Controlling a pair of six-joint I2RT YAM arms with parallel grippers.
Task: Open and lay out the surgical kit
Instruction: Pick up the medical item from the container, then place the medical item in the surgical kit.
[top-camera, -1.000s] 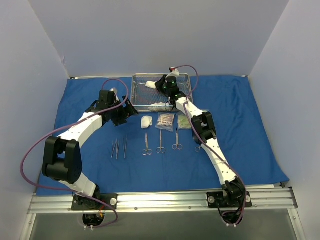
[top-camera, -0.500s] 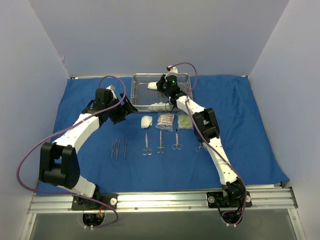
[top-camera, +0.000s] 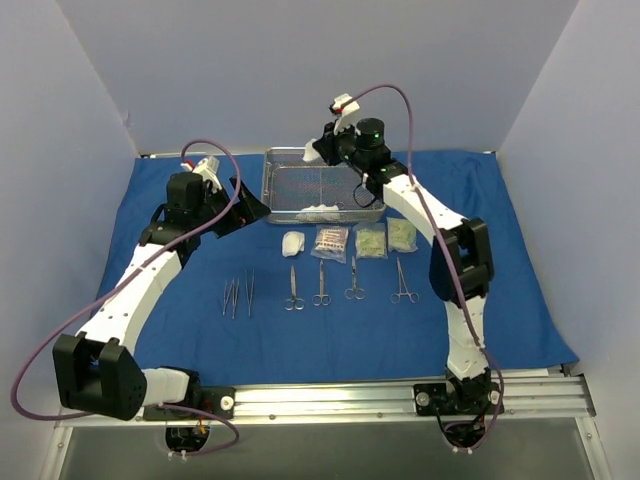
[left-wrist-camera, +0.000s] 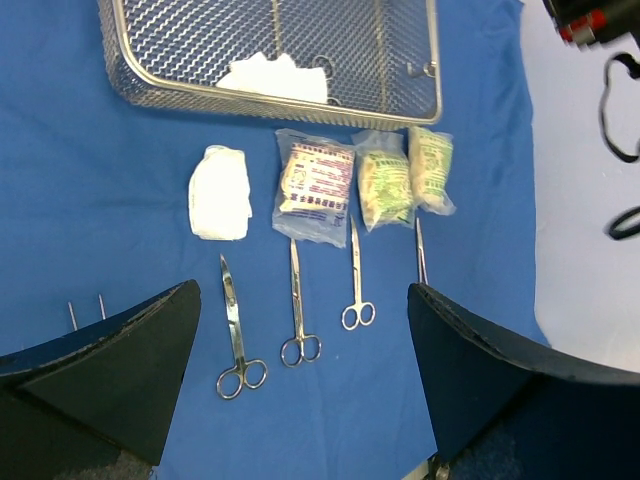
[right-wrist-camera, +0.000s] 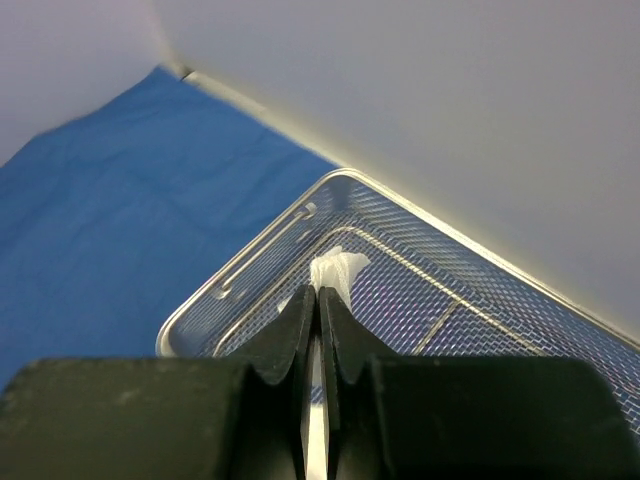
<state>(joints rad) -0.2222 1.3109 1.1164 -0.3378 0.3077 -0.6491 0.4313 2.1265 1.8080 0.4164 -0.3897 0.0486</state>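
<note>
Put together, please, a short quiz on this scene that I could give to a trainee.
1. True or false: the left gripper stands open and holds nothing.
2. How many clear packets lie on the blue cloth along the near side of the wire-mesh tray?
3. What is pinched in the right gripper, and over what does it hang?
Key: 1, true. 2, three. 3, a piece of white gauze, over a corner of the tray.
</note>
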